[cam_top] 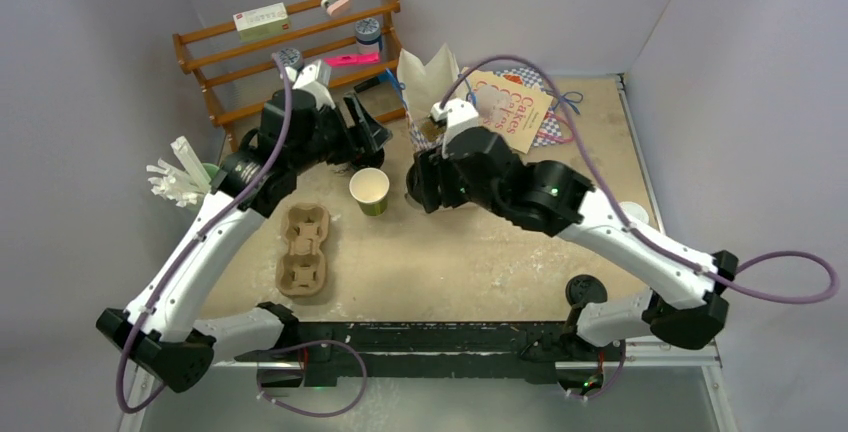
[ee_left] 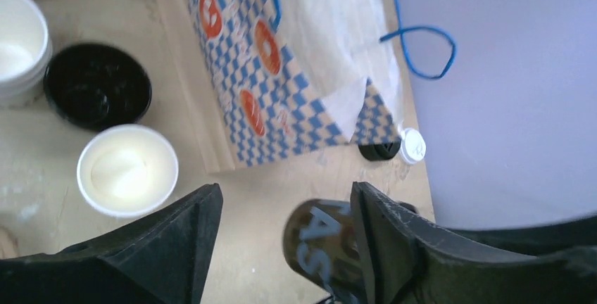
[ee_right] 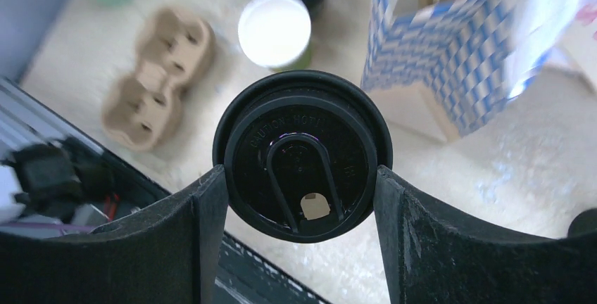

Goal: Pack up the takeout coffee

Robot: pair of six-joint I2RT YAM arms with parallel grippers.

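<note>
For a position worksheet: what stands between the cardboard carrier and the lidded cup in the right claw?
The green cup, white inside, stands there; the top view shows it.

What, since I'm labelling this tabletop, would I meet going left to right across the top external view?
bundle of white sticks → cardboard cup carrier → green cup → upright open paper bag → flat printed bag

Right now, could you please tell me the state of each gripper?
Left gripper: jaws open.
Right gripper: closed on the lidded black coffee cup.
</note>
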